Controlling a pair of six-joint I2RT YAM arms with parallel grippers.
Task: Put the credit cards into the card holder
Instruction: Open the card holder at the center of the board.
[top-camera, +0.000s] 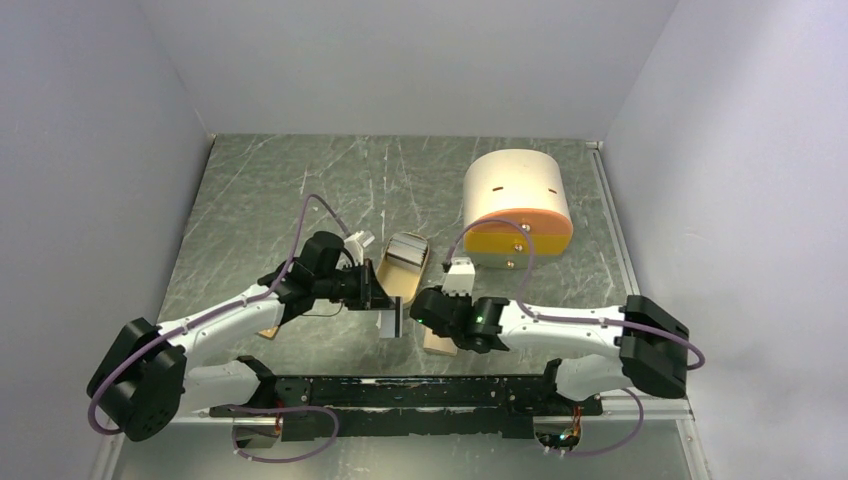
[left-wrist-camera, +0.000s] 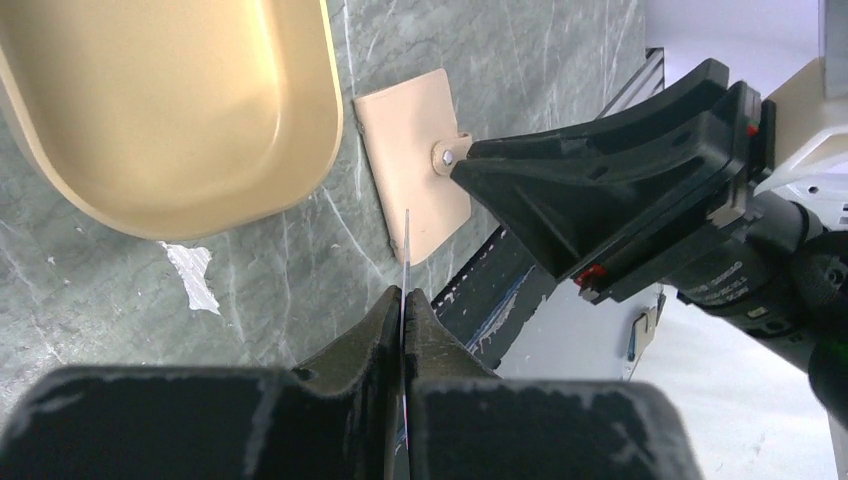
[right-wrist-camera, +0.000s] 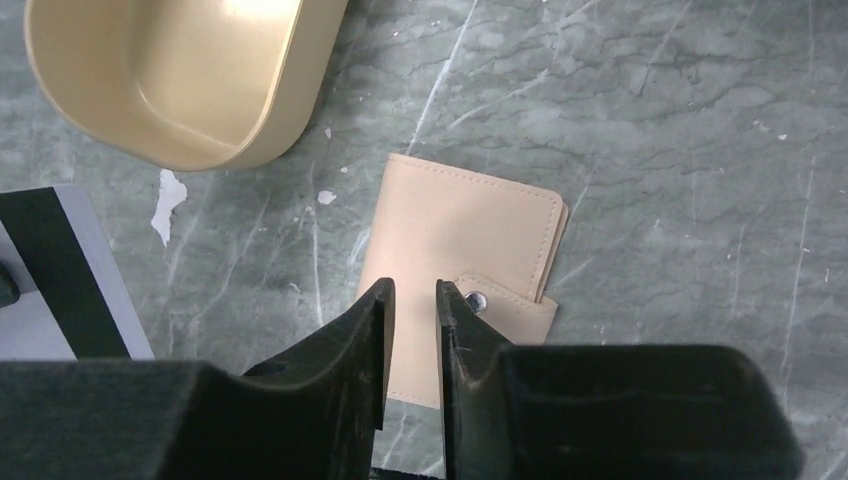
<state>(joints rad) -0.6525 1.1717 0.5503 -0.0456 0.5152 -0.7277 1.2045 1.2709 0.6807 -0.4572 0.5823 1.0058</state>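
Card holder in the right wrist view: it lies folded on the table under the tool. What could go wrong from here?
1. The card holder is folded, its snap tab across the edge; the right tool, jaws barely apart above it, could slip off that small tab.
2. The left tool pinches the card by one edge, so it may pivot on contact.
3. Both tools are close together and could collide.

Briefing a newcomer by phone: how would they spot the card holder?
From the big cream box with the orange front, come forward to the oval tan tray. Just nearer, below the right gripper, lies the card holder: flat, beige, stitched, with a snap tab, not hollow.
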